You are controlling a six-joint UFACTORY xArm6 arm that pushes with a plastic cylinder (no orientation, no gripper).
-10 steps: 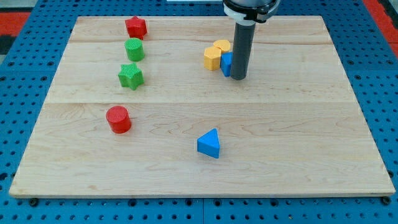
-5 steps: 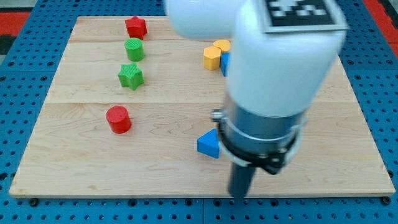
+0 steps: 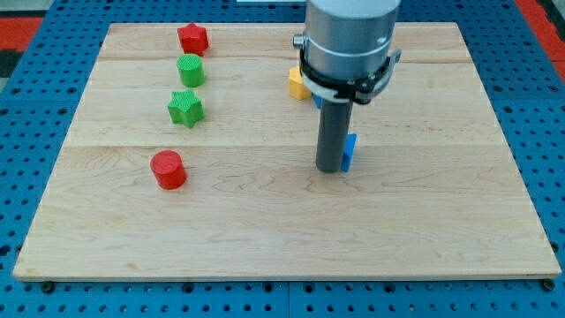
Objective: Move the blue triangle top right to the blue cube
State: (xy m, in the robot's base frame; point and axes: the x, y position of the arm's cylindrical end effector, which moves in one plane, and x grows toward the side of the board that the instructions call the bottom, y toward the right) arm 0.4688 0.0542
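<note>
Gripper hardware is not fitted to this arm, so nothing is clenched or released; a straight dark rod is carried instead, held upright from the view's top centre, and my tip (image 3: 331, 169) is set down on the wooden tabletop (image 3: 265, 230) a little to the view's right of the board's middle. The top centre of the view is filled by the grey cylindrical body of the arm with its black collar, from which the rod drops vertically. The blue triangle (image 3: 350, 151) is seen only as a sliver on the view's right side of the rod, touching it or just beside it near the tip; its shape cannot be made out here. The blue cube (image 3: 316, 99) is almost wholly hidden behind the arm, only a thin blue edge being visible just to the view's left of the rod's upper end. A yellow block (image 3: 297, 83) peeks out at the arm's left edge. On the view's left a column is formed by a red star (image 3: 192, 38), a green cylinder (image 3: 191, 69), a green star (image 3: 185, 108) and a red cylinder (image 3: 167, 169), all well apart from the tip.
</note>
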